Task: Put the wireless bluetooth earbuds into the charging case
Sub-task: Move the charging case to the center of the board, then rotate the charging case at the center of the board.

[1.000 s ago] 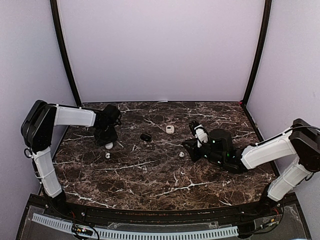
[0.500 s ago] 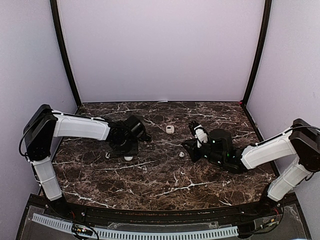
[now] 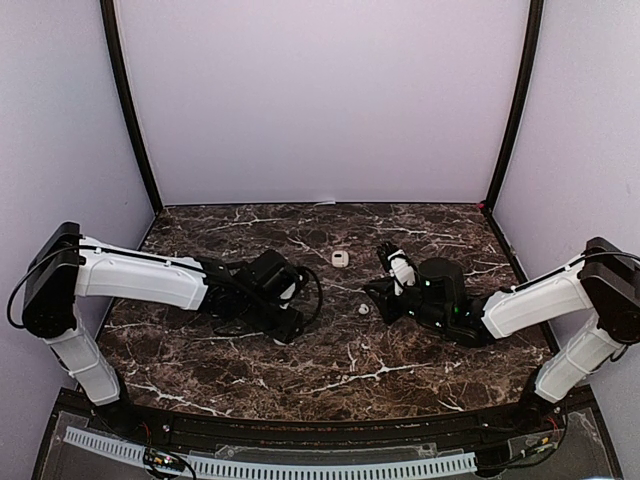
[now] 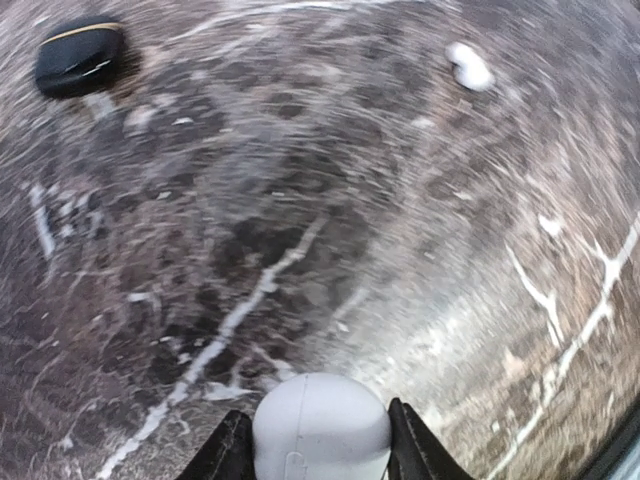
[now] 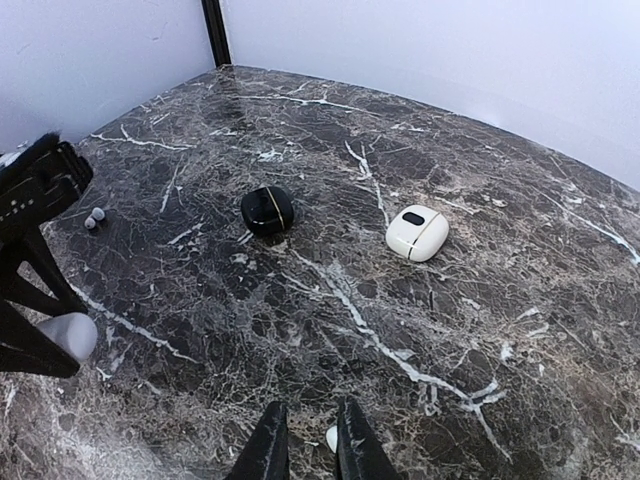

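My left gripper [image 4: 318,412] is shut on a white rounded charging case [image 4: 320,430] and holds it over the marble, left of centre [image 3: 288,325]. The same case [image 5: 68,335] shows at the left edge of the right wrist view. My right gripper [image 5: 307,440] hangs low over the table, fingers a narrow gap apart. One white earbud [image 5: 331,438] lies on the marble in that gap, by the right finger, not gripped; from above it lies just left of the fingertips [image 3: 363,309]. One more small earbud lies far left.
A black case [image 5: 267,210] and a white case with a dark patch [image 5: 417,232] lie on the marble table [image 3: 400,370] beyond my right gripper. The black case [image 4: 80,58] also appears at the top left of the left wrist view. White walls enclose three sides.
My left arm has swept right and toward the near middle of the table, carrying the white case. The right arm and the earbud at its tips have not moved.
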Robot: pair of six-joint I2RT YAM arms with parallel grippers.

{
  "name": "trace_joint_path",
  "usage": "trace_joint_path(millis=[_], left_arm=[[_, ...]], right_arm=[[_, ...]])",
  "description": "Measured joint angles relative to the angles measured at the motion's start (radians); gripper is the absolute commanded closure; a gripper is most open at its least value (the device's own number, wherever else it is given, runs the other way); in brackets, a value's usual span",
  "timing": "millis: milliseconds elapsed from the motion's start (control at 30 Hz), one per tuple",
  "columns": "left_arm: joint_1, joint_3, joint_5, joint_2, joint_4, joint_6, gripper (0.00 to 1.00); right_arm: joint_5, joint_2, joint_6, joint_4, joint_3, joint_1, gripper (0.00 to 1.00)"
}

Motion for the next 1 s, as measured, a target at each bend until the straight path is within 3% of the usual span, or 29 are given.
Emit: trace_joint_path(millis=[433, 700, 833, 933, 1000], left_arm=[[0.000, 0.056, 0.333, 0.054, 0.004, 0.455, 0.55], [-0.004, 0.150, 0.356, 0.156, -0.058, 0.616, 0.49], [-0.016, 0.157, 0.333, 0.160, -0.073, 0.680, 0.34], [-0.035, 0.157, 0.307, 0.160, -0.075, 0.709, 0.10], [-0.041, 0.157, 0.293, 0.158, -0.071, 0.717, 0.02]], right_arm=[[0.004, 0.000, -0.009, 0.000, 0.000, 0.000, 0.83], [0.014, 0.000, -0.013, 0.000, 0.000, 0.000, 0.83], [0.014, 0.000, -0.014, 0.000, 0.000, 0.000, 0.82], [0.014, -0.003, -0.018, 0.001, -0.001, 0.000, 0.80], [0.014, -0.010, -0.021, 0.003, -0.006, 0.000, 0.80]])
